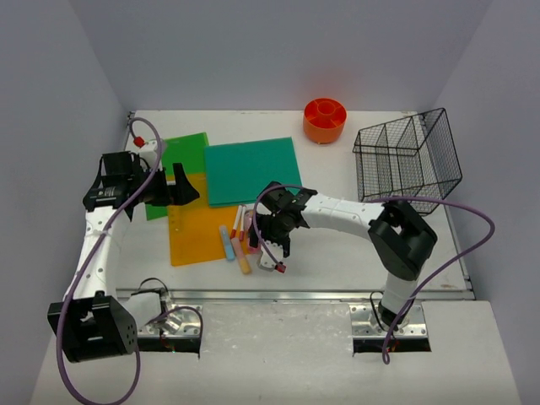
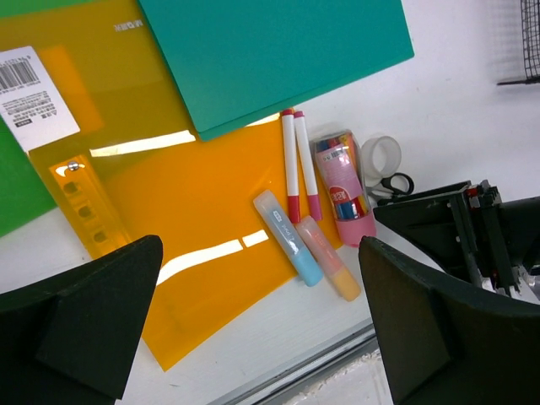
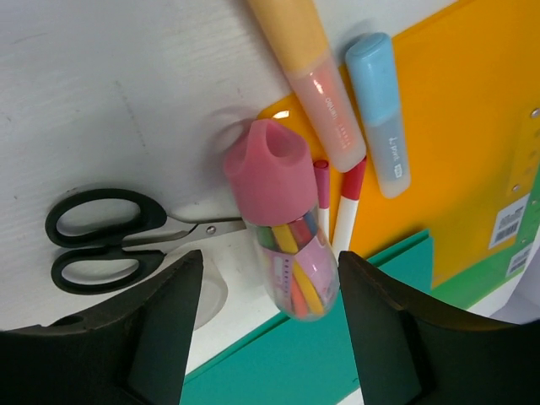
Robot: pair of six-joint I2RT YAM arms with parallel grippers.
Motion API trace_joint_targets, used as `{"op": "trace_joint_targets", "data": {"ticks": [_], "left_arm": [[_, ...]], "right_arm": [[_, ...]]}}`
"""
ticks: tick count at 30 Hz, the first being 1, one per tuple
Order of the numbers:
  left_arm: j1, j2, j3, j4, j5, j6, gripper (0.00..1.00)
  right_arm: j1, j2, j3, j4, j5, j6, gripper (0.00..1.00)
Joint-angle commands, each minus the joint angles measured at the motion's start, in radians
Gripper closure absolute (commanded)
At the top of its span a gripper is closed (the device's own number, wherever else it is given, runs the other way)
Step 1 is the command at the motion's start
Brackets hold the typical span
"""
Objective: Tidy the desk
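Desk: white top spread under both arms, lavender walls on three sides, clutter bunched left of centre.

Right gripper: low over the clutter, jaws part-way apart and astride the pink-capped tube of pens. There is a visible gap on the scissors side. The other finger looks at or very near the tube wall. No firm grip is seen.

Key relation: the tube lies directly between the right fingers. Its long axis runs away from the wrist, cap end far, so the jaws cross its width. That suits a pinch on the clear barrel.

Neighbours:
- Scissors lie just beside the tube, blade tip pointing at it.
- Tape roll is partly under the scissors-side finger.
- Two markers touch or nearly touch the tube on the other side.

Left gripper: jaws wide, holding nothing, hanging over the orange folder, well off from the tube. The right arm is clearly the nearer one.

Judgement: this is the pick of the tube, likely bound for the basket, far right, or the caddy, at the back just right of centre. Risk: a finger catches the tape roll or drags a marker.
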Motion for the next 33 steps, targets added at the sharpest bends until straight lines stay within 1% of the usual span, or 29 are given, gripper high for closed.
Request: {"op": "trace_joint_targets", "data": {"ticks": [1, 6, 12, 16, 21, 23, 27, 31, 32, 33], "left_arm": [[0.034, -0.074, -0.025, 0.047, 0.044, -0.008, 0.00], [0.049, -0.122, -0.040, 0.050, 0.042, -0.005, 0.00], [0.065, -0.127, -0.040, 0.049, 0.053, -0.003, 0.00], [0.074, -0.129, -0.041, 0.050, 0.079, 0.000, 0.00], [0.086, -0.137, -0.041, 0.049, 0.079, -0.003, 0.00], [0.088, -0.139, -0.041, 0.049, 0.078, -0.003, 0.00], [0.089, -0.139, -0.040, 0.047, 0.078, 0.000, 0.00], [0.089, -0.135, -0.040, 0.046, 0.098, 0.012, 0.00], [0.090, -0.130, -0.040, 0.047, 0.100, 0.011, 0.00], [0.091, -0.126, -0.040, 0.047, 0.102, 0.011, 0.00]], "right_arm": [[0.021, 0.019, 0.000, 0.013, 0.071, -0.284, 0.35], [0.061, 0.065, 0.026, 0.050, 0.116, -0.293, 0.35], [0.096, 0.115, 0.073, 0.069, 0.138, -0.300, 0.37], [0.111, 0.136, 0.084, 0.055, 0.150, -0.320, 0.40], [0.116, 0.172, 0.070, 0.043, 0.182, -0.358, 0.53], [0.115, 0.179, 0.067, 0.042, 0.186, -0.354, 0.56], [0.116, 0.162, 0.061, 0.028, 0.155, -0.339, 0.66], [0.116, 0.131, 0.070, 0.029, 0.118, -0.305, 0.87], [0.115, 0.123, 0.077, 0.027, 0.105, -0.294, 0.97], [0.116, 0.115, 0.084, 0.029, 0.094, -0.283, 1.00]]}}
